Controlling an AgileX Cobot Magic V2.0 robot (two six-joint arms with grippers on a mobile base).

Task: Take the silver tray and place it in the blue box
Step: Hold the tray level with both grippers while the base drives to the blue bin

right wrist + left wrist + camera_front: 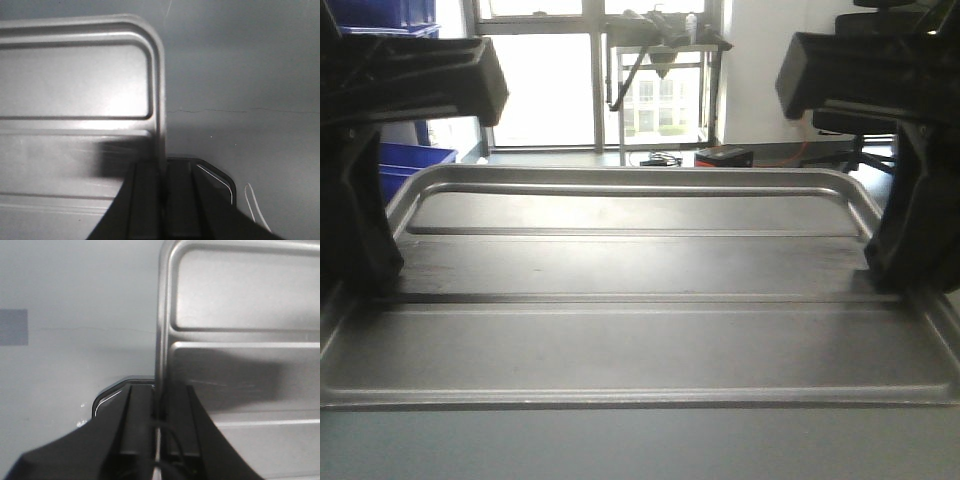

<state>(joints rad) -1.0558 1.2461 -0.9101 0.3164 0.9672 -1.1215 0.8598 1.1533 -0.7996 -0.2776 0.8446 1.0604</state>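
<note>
The silver tray [640, 260] fills the front view, with its two long ridges running across its floor. My left gripper [365, 275] is shut on the tray's left rim, and my right gripper [910, 270] is shut on its right rim. In the left wrist view the black fingers [142, 420] of my left gripper [161, 407] pinch the rim of the tray [240, 300]. In the right wrist view my right gripper [162, 177] clamps the rim of the tray [75, 80]. The blue box [410, 165] shows partly at the far left behind the tray. I cannot tell whether the tray is off the surface.
A grey floor [75, 290] lies beside the tray, with a darker square patch [12, 326] on it. Beyond the tray are bright windows, a metal stand [665, 60], a red-and-black case on the floor [723, 155] and a chair base [860, 150].
</note>
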